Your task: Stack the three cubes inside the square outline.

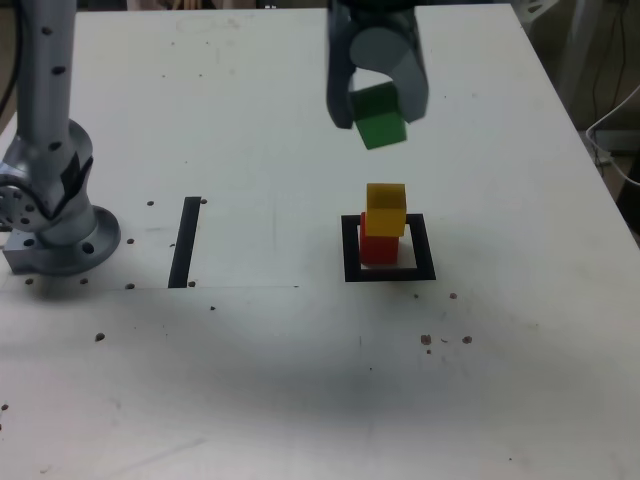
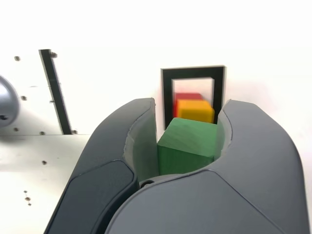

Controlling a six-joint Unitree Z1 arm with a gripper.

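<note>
White, speckled table under even light; cables beyond its far edge.

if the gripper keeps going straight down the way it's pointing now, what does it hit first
Probably the yellow cube on the red cube; the green cube held in the gripper would meet it first. Exact alignment is unclear.

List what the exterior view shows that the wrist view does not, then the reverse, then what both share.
Only the exterior view: most of the arm's base, the hand hanging well above the stack, and the yellow cube sitting on the red cube.
Only the wrist view: the green cube seated between the hand's inner walls.
Both: green cube gripped, yellow and red cubes inside the square outline, the black tape strip, the white table.
</note>
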